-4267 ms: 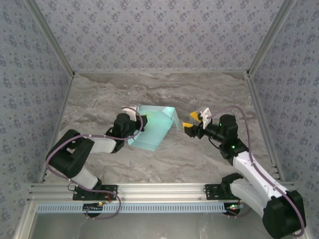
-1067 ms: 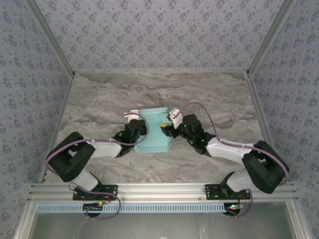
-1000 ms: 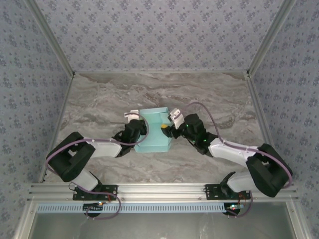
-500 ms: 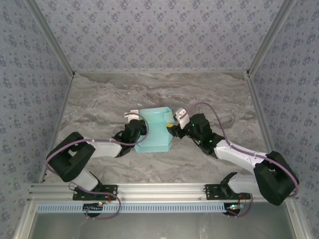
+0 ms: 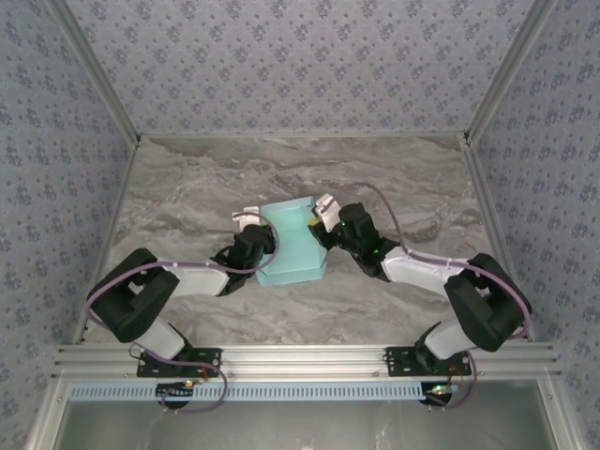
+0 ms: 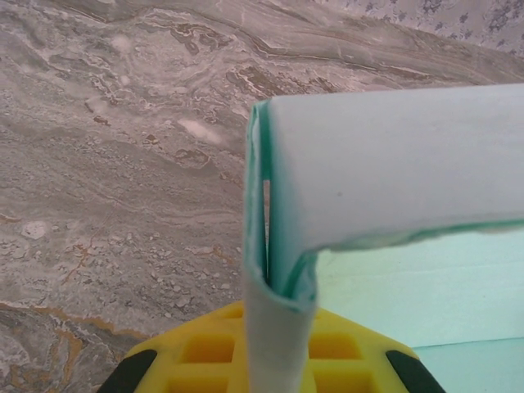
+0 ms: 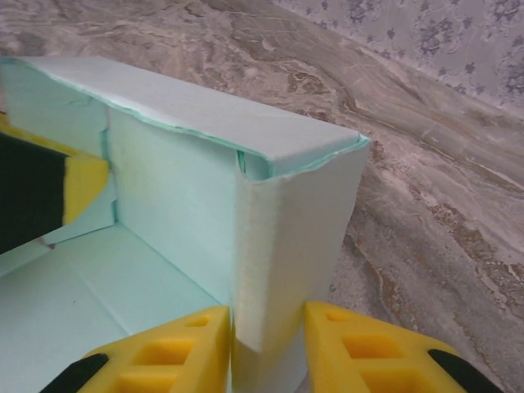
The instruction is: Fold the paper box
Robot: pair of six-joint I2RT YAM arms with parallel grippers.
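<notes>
Paper box (image 6: 393,164) wall looks doubled close-up (left gripper (image 6: 277,348) pinching).

The paper box (image 5: 292,246) is pale aqua-blue, with deeper teal along its cut edges. The table (image 5: 187,187) is grey-brown marble with veining. The walls (image 5: 300,66) carry a small blue-grey floral print. The jaws are yellow with black patches.

Light: bright, even, diffuse, from overhead.
Shadows: faint, soft-edged, on the table (image 5: 187,187) just beside the paper box (image 5: 291,246).
Focus: top view crisp; wrist views blur at the card's nearest edges.
Colour: aqua slightly washed out.
</notes>
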